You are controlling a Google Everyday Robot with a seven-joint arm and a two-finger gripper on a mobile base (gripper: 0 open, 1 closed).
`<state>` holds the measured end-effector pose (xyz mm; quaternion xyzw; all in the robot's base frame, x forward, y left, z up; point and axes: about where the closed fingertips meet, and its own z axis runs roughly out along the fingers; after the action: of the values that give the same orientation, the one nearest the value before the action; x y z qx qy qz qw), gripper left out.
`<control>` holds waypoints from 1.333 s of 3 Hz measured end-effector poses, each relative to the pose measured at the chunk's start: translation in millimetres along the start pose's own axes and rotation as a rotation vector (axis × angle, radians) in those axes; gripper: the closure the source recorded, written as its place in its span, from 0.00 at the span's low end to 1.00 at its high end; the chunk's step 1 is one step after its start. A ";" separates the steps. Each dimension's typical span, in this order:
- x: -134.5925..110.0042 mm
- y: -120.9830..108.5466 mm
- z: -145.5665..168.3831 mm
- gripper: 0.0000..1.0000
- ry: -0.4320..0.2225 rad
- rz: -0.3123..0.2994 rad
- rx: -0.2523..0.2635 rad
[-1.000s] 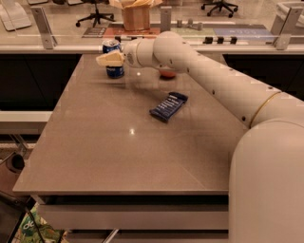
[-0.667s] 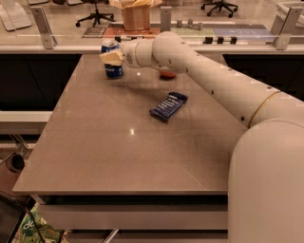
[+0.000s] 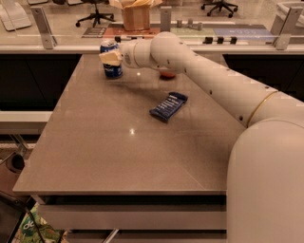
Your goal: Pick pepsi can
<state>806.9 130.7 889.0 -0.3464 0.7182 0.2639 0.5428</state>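
The pepsi can (image 3: 109, 70), blue with a silver top, stands upright near the far left of the grey table (image 3: 118, 156). My gripper (image 3: 112, 58) is at the can, reaching in from the right at mid-height. One cream finger (image 3: 110, 57) lies across the can's front and the other is hidden behind it. The gripper looks shut on the can, which still rests on the table.
A flat dark-blue snack bar wrapper (image 3: 168, 106) lies mid-table, under my arm's line. A reddish apple (image 3: 167, 74) shows partly below my arm. A glass partition (image 3: 61, 21) runs along the table's far edge, with a brown paper bag (image 3: 135, 14) behind it.
The gripper has stayed nearly in place at the can. The can has shifted slightly left; the wrapper and the apple have not moved.
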 end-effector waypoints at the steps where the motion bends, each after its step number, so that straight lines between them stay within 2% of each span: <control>1: 0.3 1.2 1.2 1.00 0.001 0.000 -0.002; 2: 0.3 1.2 1.2 1.00 0.001 0.000 -0.002; 3: -3.1 4.5 1.4 1.00 -0.017 0.002 -0.038; 4: -21.9 9.3 -9.4 1.00 -0.061 -0.012 -0.089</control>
<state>797.7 134.0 912.7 -0.3663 0.6869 0.3029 0.5498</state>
